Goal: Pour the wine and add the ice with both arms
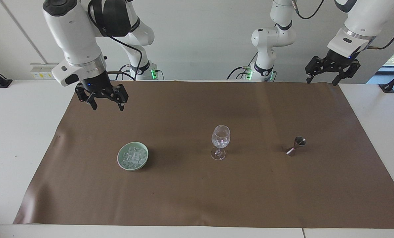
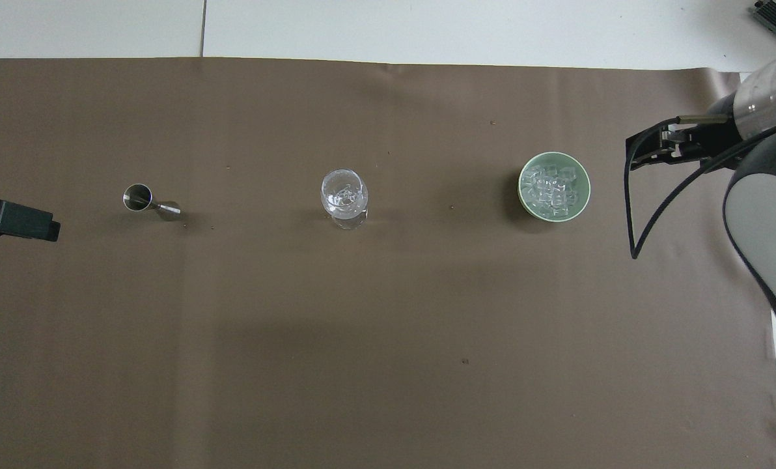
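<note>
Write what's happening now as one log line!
left gripper open, waiting | right gripper open, empty | clear ice cubes in green bowl

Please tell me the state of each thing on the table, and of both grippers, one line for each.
stemmed glass: upright on the brown mat, ice inside.
ice: cubes piled in the green bowl.
green bowl: upright on the mat, toward the right arm's end.
metal jigger: upright, toward the left arm's end.
right gripper: open, empty, raised over the mat.
left gripper: open, empty, raised, waiting.
</note>
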Action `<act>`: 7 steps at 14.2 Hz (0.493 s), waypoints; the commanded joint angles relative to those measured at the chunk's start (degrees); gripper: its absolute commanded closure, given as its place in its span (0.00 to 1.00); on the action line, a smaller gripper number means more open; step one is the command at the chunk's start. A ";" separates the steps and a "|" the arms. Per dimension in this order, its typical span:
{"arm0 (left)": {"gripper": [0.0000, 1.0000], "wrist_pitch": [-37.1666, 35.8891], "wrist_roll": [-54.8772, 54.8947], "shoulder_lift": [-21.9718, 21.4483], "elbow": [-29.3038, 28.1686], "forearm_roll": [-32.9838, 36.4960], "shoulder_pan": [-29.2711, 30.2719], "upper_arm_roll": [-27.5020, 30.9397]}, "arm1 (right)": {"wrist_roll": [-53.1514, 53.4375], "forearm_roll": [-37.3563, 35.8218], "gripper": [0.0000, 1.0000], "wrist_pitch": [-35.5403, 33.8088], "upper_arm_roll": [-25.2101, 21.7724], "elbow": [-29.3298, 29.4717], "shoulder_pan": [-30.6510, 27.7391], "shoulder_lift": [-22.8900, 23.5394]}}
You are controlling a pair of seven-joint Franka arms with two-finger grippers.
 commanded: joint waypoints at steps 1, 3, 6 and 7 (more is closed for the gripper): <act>0.00 2.23 0.61 -2.49 -3.56 0.84 0.63 -0.17 | -3.59 0.45 0.00 -1.23 0.67 -0.94 -2.53 -0.94; 0.00 2.84 0.79 -2.05 -3.56 0.75 0.55 -0.25 | -6.59 0.63 0.00 -1.22 -0.99 -0.85 -2.02 -1.55; 0.00 3.46 0.79 -1.96 -3.47 0.75 0.72 -0.17 | -7.12 0.54 0.00 -1.31 -1.44 -0.94 -1.75 -2.26; 0.00 3.46 0.70 -1.96 -3.47 0.75 0.90 -0.08 | -8.17 0.54 0.00 -1.31 -1.53 -1.02 -1.75 -2.69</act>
